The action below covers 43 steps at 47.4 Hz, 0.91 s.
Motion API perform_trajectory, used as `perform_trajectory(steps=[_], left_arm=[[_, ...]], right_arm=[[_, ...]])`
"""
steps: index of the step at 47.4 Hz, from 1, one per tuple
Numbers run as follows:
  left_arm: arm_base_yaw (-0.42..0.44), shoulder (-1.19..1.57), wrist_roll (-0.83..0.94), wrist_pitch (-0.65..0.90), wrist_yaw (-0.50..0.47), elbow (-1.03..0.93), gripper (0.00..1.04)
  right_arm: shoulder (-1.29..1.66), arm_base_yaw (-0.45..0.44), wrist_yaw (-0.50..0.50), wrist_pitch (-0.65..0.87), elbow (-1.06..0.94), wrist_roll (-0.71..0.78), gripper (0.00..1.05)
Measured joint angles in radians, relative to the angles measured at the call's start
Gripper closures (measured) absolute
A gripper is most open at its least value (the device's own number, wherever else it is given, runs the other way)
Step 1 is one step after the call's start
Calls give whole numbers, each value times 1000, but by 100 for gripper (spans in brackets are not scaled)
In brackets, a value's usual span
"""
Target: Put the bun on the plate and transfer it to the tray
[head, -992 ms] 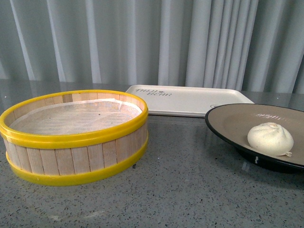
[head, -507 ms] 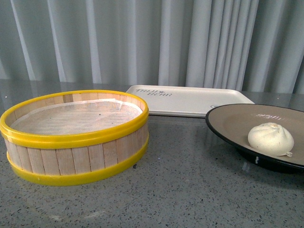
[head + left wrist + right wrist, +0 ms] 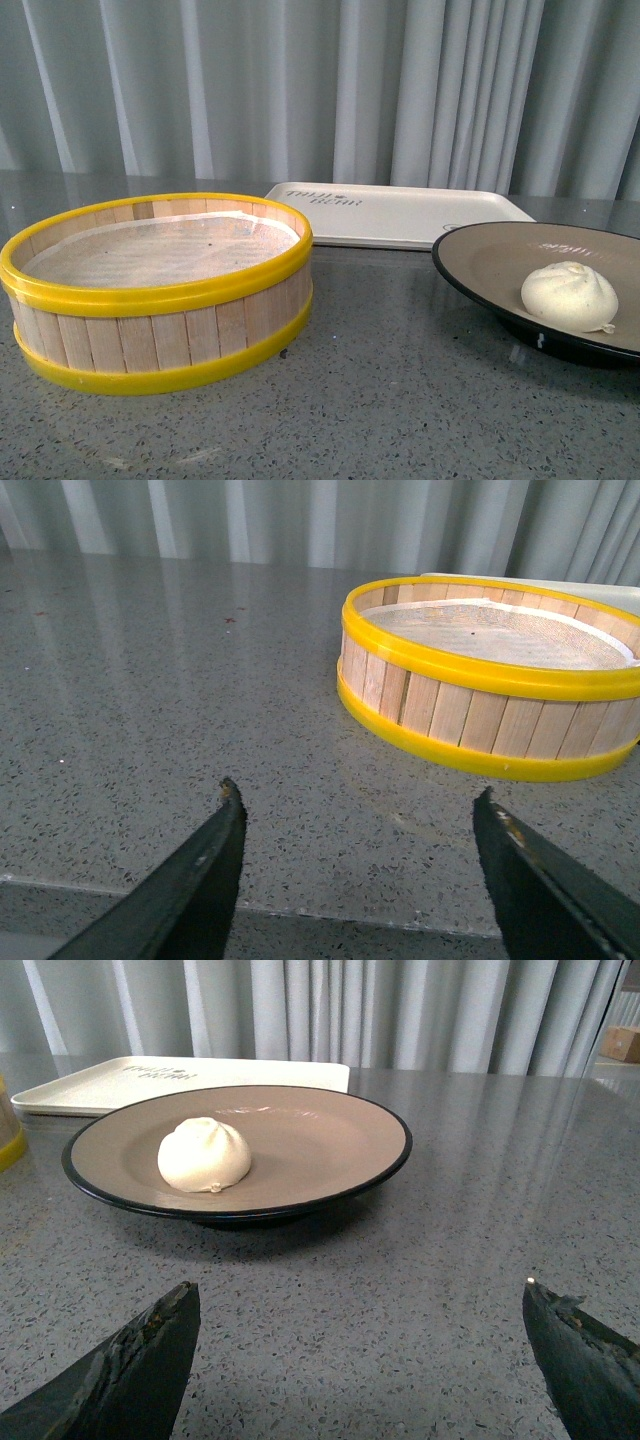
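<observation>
1. Your left end effector (image 3: 357,792) hangs low over the grey speckled desk (image 3: 150,680). Its two dark fingers are spread wide with nothing between them.
2. Ahead of it, off-centre from the gap between the fingers, stands the wooden steamer basket (image 3: 480,720). It has yellow hoops at top and bottom and a pale liner inside. It is well apart from the fingers.
3. Your right end effector (image 3: 360,1286) is also wide open, grips nothing, and sits low over the desk.
4. Straight ahead of the right end effector, near but not touching, the plate (image 3: 320,1135) rests flat on the desk. It is grey-beige inside with a black rim.
5. The bun (image 3: 204,1154) lies on the plate, upright with its pleated top showing, on the half toward the steamer basket.
6. Beyond the plate from the right end effector, the off-white tray (image 3: 120,1085) lies flat on the desk with dark lettering on it. You cannot tell whether the plate's far rim touches it.
7. A grey pleated curtain (image 3: 300,90) hangs behind the desk.
</observation>
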State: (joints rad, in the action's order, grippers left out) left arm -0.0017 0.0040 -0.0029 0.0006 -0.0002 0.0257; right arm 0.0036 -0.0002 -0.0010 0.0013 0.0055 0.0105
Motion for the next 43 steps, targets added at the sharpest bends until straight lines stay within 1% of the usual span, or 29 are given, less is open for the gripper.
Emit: perform_trajectory(steps=[1,4,5,7,9,13,22,24,25,27,29,32,36,39,40,43], left_arm=[[0,0,0,0,0,0,28],[0,0,0,0,0,0,17],[0,0,0,0,0,0,15],[0,0,0,0,0,0,8],[0,0,1,0,0,0,5],[0,0,0,0,0,0,7],[0,0,0,0,0,0,7],[0,0,0,0,0,0,7],[0,0,0,0,0,0,7],[0,0,0,0,-2,0,7],[0,0,0,0,1,0,7],[0,0,0,0,0,0,7],[0,0,0,0,0,0,7],[0,0,0,0,0,0,7],[0,0,0,0,0,0,7],[0,0,0,0,0,0,7]], right_arm=[[0,0,0,0,0,0,8],[0,0,0,0,0,0,8],[0,0,0,0,0,0,8],[0,0,0,0,0,0,8],[0,0,0,0,0,0,8],[0,0,0,0,0,0,8],[0,0,0,0,0,0,8],[26,19,66,-14,12,-2,8],[72,29,98,2,27,16,8],[138,29,93,37,58,62,8],[241,25,28,77,132,147,8],[346,33,-35,77,234,317,8],[430,66,-70,29,336,503,8],[474,92,-68,-37,395,633,8],[481,98,-68,-51,406,644,8],[517,117,-53,-119,451,756,8]])
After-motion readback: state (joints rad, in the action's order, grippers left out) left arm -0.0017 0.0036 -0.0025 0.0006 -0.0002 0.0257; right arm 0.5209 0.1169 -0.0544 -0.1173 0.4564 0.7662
